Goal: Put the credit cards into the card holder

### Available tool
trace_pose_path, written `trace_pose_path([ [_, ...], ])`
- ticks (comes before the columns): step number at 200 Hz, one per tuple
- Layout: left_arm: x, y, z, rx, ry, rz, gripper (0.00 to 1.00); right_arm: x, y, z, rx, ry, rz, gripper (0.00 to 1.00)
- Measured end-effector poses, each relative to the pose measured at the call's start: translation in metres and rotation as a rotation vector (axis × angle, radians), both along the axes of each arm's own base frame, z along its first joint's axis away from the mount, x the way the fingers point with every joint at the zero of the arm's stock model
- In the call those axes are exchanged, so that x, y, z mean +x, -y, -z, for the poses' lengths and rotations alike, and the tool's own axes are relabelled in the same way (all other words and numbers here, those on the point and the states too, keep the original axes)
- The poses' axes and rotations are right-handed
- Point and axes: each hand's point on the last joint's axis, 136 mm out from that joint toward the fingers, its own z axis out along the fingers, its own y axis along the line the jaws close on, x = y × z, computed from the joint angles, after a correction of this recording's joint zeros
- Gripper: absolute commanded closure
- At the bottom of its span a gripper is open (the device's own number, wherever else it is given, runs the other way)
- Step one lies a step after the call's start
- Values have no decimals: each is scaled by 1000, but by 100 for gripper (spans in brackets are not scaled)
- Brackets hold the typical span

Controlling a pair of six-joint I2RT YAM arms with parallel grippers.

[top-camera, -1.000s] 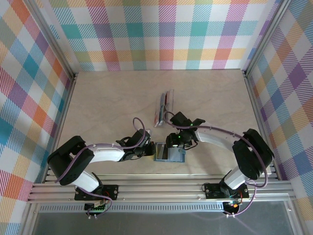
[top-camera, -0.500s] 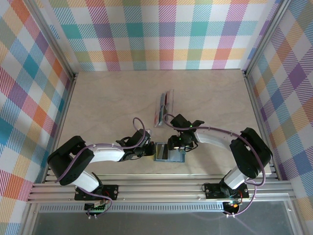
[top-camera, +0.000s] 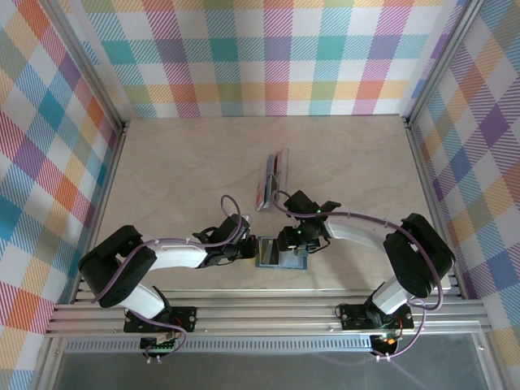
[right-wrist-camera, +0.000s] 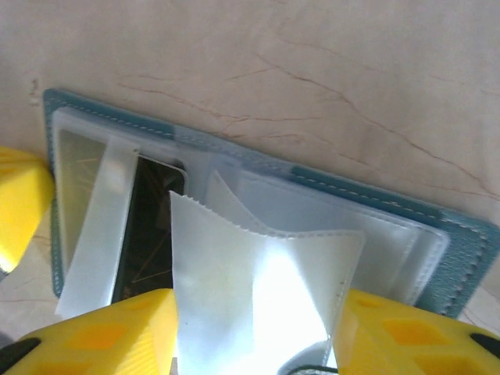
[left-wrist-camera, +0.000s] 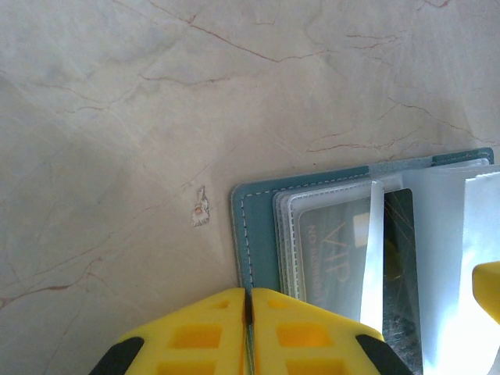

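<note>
While left gripper (left-wrist-camera: 248,303) pinches the left edge of the open card holder (left-wrist-camera: 251,226) at near centre and right gripper (right-wrist-camera: 258,312) straddles a raised clear sleeve (right-wrist-camera: 258,258), jaws apart (gripped? cannot tell), a tug could tear it or yank the holder free; spare credit cards (top-camera: 272,180) lie just to its far side.
</note>
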Motion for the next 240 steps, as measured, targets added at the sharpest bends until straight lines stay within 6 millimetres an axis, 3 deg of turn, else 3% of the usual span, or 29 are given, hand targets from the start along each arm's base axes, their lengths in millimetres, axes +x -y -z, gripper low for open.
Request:
trace_pose_path([
  [57, 0, 0, 1, 1, -2, 0, 89, -4, -10, -14, 52, 22, -26, 57],
  [108, 0, 1, 1, -2, -3, -2, 89, -6, -35, -31, 186, 17, -57, 54],
  [182, 0, -4, -1, -4, -27, -31, 85, -11, -66, -9, 265, -62, -90, 46],
  [240, -6, -22, -10, 14, -25, -62, 80, -10, -71, -6, 274, -68, -89, 44],
])
